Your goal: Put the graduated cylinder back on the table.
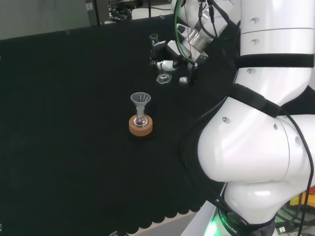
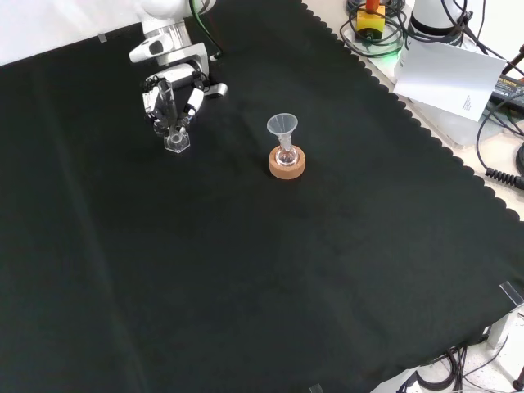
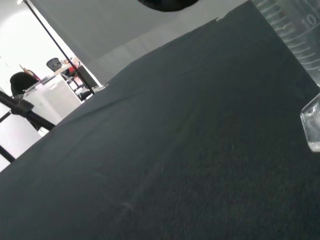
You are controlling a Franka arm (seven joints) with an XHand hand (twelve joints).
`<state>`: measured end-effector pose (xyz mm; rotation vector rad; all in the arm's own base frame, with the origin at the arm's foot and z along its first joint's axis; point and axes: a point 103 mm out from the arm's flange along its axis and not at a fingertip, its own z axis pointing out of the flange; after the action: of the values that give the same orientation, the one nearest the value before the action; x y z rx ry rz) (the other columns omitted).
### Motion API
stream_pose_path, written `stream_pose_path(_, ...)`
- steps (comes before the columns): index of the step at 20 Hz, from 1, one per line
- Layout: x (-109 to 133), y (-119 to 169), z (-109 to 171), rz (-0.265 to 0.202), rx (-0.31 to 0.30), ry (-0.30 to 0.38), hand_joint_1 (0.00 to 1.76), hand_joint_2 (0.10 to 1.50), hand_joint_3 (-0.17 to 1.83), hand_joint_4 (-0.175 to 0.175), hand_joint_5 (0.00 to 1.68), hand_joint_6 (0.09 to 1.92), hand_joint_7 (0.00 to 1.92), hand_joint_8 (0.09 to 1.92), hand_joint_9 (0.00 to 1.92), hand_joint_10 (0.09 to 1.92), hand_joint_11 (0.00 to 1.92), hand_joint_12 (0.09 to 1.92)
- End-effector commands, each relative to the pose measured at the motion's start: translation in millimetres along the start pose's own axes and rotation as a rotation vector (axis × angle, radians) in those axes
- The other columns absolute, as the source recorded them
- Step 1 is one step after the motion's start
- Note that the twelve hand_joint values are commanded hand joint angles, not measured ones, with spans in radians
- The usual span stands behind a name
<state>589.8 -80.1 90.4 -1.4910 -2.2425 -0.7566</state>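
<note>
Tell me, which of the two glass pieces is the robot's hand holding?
The graduated cylinder, the tall clear tube with a flat foot: the hand is curled round it. The other, a small flask with a funnel on top, sits apart in a cork ring.

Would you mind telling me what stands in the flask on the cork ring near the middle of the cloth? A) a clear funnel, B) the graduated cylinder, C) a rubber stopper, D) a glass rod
A: in the front view a clear funnel sits in the neck of the small flask on the cork ring, while the graduated cylinder is over in the hand, fingers curled round it.
</note>
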Motion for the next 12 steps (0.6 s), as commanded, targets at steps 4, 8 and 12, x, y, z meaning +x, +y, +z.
stream_pose_path(4,-9.1,-1.6,7.5,0.032,-0.03,0.038,1.13,1.15,0.0,-0.142,0.92,1.1,1.21,0.33,1.41,0.09,1.27,0.72)
stream_pose_path(8,-13.4,-2.6,10.2,0.042,-0.029,0.056,1.13,1.15,0.0,-0.142,0.92,1.1,1.2,0.33,1.41,0.09,1.27,0.72)
stream_pose_path(12,-17.2,-2.9,14.3,0.045,-0.036,0.068,1.13,1.15,0.0,-0.143,0.92,1.11,1.19,0.33,1.4,0.09,1.26,0.73)
